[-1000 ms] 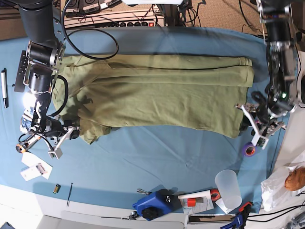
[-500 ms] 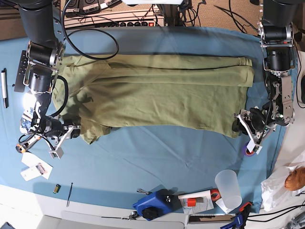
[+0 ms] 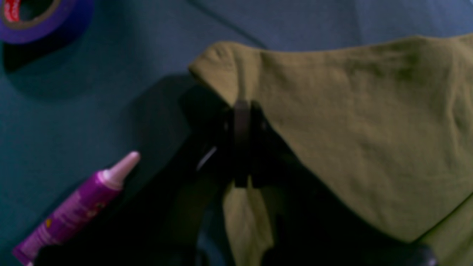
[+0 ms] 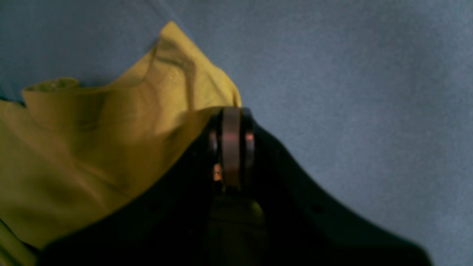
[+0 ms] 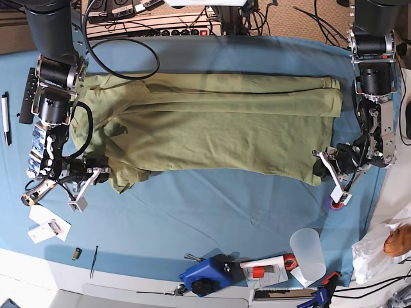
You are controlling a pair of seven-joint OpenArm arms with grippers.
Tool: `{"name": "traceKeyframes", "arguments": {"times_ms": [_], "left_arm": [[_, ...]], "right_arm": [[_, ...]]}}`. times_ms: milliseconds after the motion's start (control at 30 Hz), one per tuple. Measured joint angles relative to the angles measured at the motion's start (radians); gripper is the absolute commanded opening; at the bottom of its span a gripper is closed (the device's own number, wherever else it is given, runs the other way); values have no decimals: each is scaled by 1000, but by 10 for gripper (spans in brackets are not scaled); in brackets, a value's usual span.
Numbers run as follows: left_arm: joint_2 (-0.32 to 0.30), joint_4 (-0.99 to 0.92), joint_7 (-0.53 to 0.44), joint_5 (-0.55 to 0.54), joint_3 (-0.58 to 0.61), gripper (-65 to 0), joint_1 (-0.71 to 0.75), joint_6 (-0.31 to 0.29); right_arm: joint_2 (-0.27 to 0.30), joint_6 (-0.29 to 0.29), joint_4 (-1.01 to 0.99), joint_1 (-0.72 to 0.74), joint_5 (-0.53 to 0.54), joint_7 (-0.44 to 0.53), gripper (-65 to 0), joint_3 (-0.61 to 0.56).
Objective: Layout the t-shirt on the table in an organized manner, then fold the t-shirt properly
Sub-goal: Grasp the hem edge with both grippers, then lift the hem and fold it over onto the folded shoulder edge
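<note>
Right gripper (image 5: 96, 174) pinched closed on a corner of the olive t-shirt (image 5: 212, 125), garment spread flat on the teal surface (image 5: 205, 212) between both arms, left gripper (image 5: 323, 165) clamped on the hem corner, purple tape roll (image 5: 334, 203) just beside it

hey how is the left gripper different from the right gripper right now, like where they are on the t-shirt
The left gripper pinches a corner at the t-shirt's hem end, near a purple tape roll and a pink tube. The right gripper pinches the opposite end, by the sleeve, with only bare table beside it. In the base view the left gripper sits on the right and the right gripper on the left. Both are shut on fabric at the shirt's near edge.
</note>
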Motion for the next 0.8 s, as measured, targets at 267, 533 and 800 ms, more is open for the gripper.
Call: {"name": "traceKeyframes", "arguments": {"times_ms": [267, 533, 800], "left_arm": [[-16, 15, 165, -117, -30, -650, -2, 0], [-84, 21, 470, -557, -242, -650, -6, -134], [-89, 23, 576, -756, -361, -650, 27, -138]], "right_arm": [[14, 0, 12, -6, 88, -19, -650, 1], [18, 0, 90, -5, 89, -57, -650, 1], [17, 0, 209, -62, 174, -129, -650, 2]]}}
